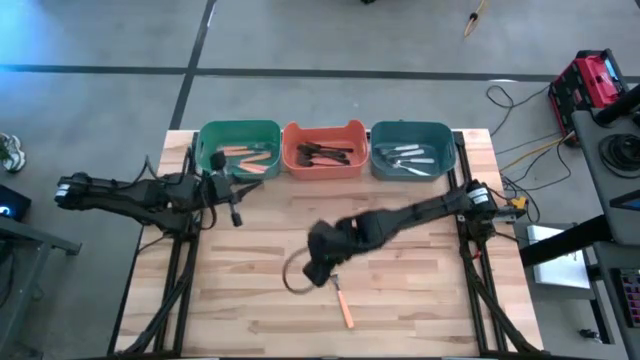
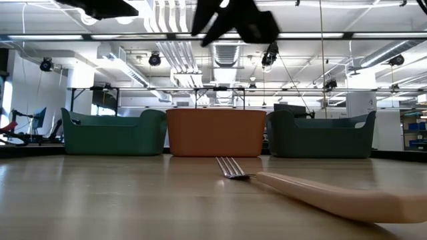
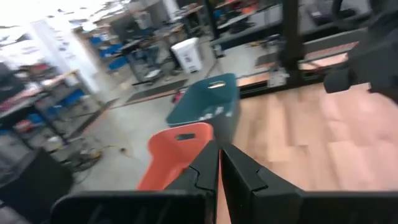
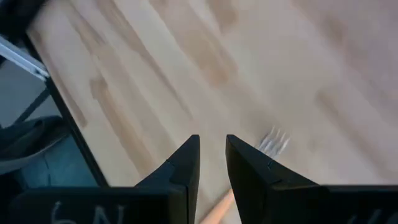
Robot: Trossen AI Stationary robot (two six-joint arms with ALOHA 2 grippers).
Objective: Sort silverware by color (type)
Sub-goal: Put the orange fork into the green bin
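Observation:
One orange-handled fork (image 1: 343, 300) lies flat on the table near its near edge; the low view shows its tines (image 2: 232, 168) and handle (image 2: 347, 197). My right gripper (image 1: 320, 265) hangs above the table just beside the fork's tine end, fingers a little open (image 4: 212, 155), with the tines (image 4: 273, 142) showing past one finger. It is high in the low view (image 2: 233, 20). My left gripper (image 1: 233, 205) waits by the green bin, shut (image 3: 219, 168) and empty. The other forks lie in the bins.
Three bins stand in a row at the table's far edge: a green bin (image 1: 238, 135) with orange-handled forks, an orange bin (image 1: 323, 132) with dark-handled forks, and a teal bin (image 1: 412, 132) with white or silver forks. Bare wood lies between the bins and the fork.

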